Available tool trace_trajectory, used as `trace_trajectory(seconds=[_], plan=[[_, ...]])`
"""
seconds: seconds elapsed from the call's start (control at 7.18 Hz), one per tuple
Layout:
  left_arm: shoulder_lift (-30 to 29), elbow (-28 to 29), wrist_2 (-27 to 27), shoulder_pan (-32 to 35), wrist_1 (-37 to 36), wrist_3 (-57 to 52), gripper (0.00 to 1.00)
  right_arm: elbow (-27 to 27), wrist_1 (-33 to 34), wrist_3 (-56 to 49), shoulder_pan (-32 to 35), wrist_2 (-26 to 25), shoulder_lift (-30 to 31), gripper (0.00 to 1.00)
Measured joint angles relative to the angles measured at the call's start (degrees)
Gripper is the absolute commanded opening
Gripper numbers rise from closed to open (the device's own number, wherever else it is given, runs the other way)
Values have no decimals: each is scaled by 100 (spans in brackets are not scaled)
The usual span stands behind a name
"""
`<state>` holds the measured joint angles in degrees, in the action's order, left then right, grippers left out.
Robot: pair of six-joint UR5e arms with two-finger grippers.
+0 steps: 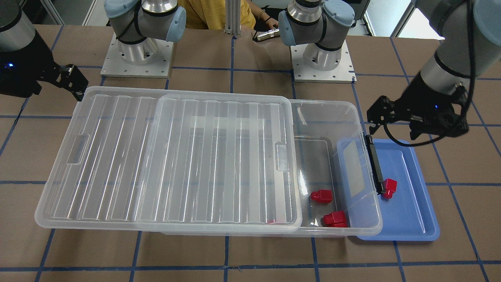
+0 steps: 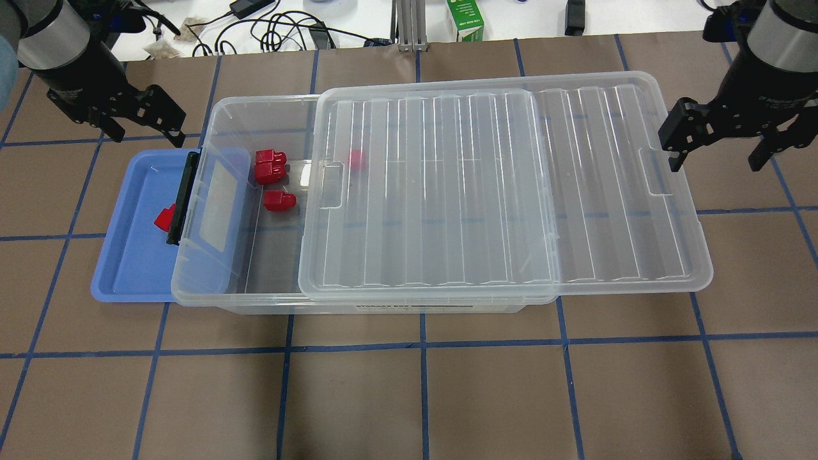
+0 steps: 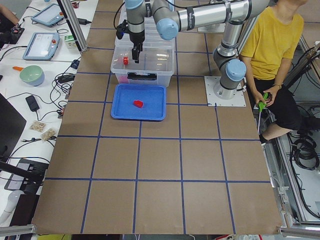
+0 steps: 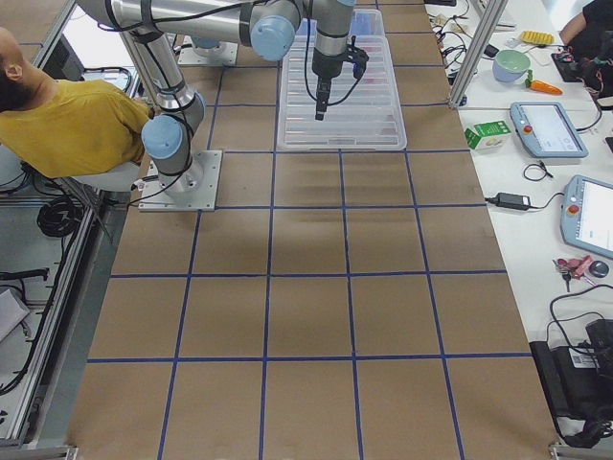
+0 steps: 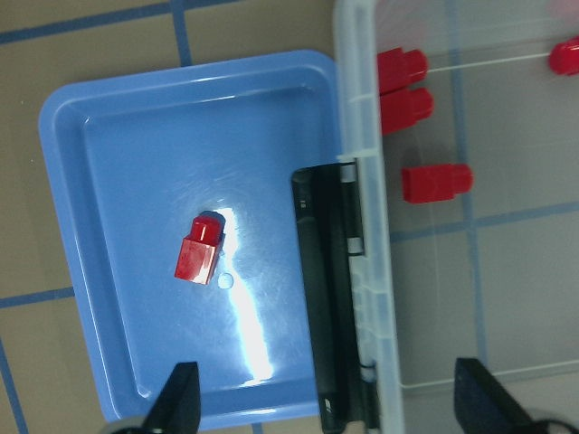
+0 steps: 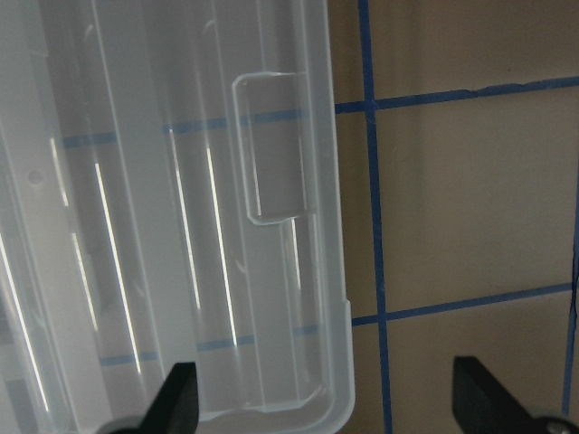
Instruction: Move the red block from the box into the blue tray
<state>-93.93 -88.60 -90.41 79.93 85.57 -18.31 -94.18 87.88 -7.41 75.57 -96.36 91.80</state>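
One red block (image 2: pixel 165 218) lies in the blue tray (image 2: pixel 131 268), next to the box's black latch (image 2: pixel 182 198); it also shows in the left wrist view (image 5: pixel 199 249). Three more red blocks (image 2: pixel 271 166) lie in the open end of the clear box (image 2: pixel 220 115), and another shows blurred under the lid (image 2: pixel 447 191), which is slid toward my right. My left gripper (image 2: pixel 144 128) is open and empty, above the tray's far edge. My right gripper (image 2: pixel 716 153) is open and empty, above the lid's far right corner.
The tray sits beside the box's latch end. Cables, a green carton (image 2: pixel 465 19) and other items lie beyond the table's far edge. A person in yellow (image 3: pixel 275 45) sits by the arm bases. Brown table (image 2: pixel 409 383) with blue tape lines lies in front.
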Motion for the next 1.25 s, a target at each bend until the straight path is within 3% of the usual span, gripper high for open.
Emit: trace_trajectory(seconds=[0.28,0.56,1.25], plan=[[379,-15,-44,887,147,848,100,-91,202,-527,-528,19,-328,100],[450,-51,-45,1296,135,1106,100,-283,666,-871,-780,20,-630,100],[650,-70,-13,625,271,1309,100,-816,1402,-1219,-846,34,-782,100]])
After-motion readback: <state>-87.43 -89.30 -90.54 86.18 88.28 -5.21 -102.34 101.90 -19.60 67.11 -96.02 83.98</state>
